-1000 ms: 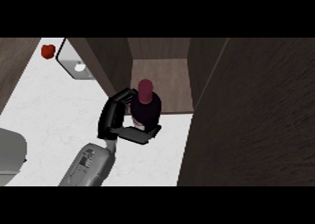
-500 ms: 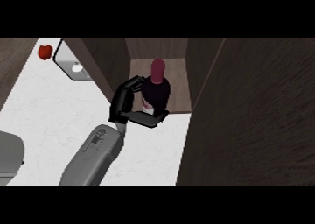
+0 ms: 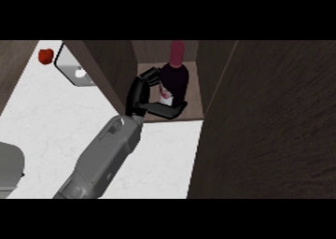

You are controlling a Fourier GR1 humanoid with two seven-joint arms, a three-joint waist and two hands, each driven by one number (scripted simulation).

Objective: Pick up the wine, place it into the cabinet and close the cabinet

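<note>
The wine bottle (image 3: 176,74) is dark with a maroon neck and a pale label. It stands upright inside the open cabinet (image 3: 113,60), over the wooden shelf floor (image 3: 192,111). My left hand (image 3: 137,95) is shut on the bottle from its left side, fingers curled behind it and thumb across the near side. I cannot tell whether the bottle's base touches the shelf. The cabinet's door (image 3: 274,121) stands open at the right, a large dark brown panel. My right hand does not show.
The white counter (image 3: 53,121) stretches left of my forearm. A small red object (image 3: 45,55) and a grey-rimmed white object (image 3: 74,72) lie at the back left. A grey rounded thing (image 3: 5,165) sits at the left edge.
My left hand has carried the bottle forward and to the right, from in front of the cabinet's opening to inside it over the shelf. The grip has stayed shut.
</note>
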